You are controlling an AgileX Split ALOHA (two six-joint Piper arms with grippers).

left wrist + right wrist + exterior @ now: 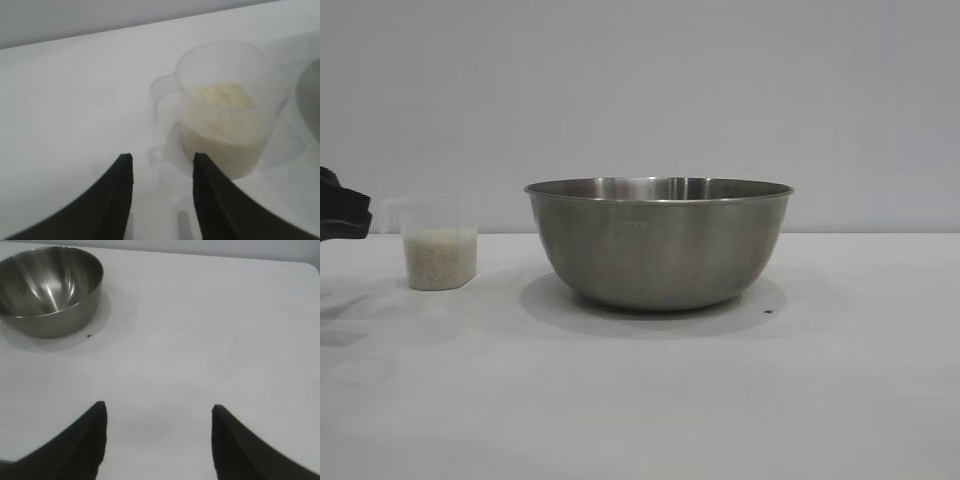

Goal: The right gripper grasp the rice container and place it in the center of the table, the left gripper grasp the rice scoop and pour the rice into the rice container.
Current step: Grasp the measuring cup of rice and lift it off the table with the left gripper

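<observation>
While spread wide, left gripper (162, 165) near rice scoop (227, 107); right gripper (159, 412) likewise released.

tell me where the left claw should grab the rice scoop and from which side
Grip the side handle of the rice scoop. It stands upright on the table, about half full of rice, so keep it level. In the left wrist view the handle juts toward the open left claw, away from the rice container, so approaching from that outer side probably suits best.
</observation>
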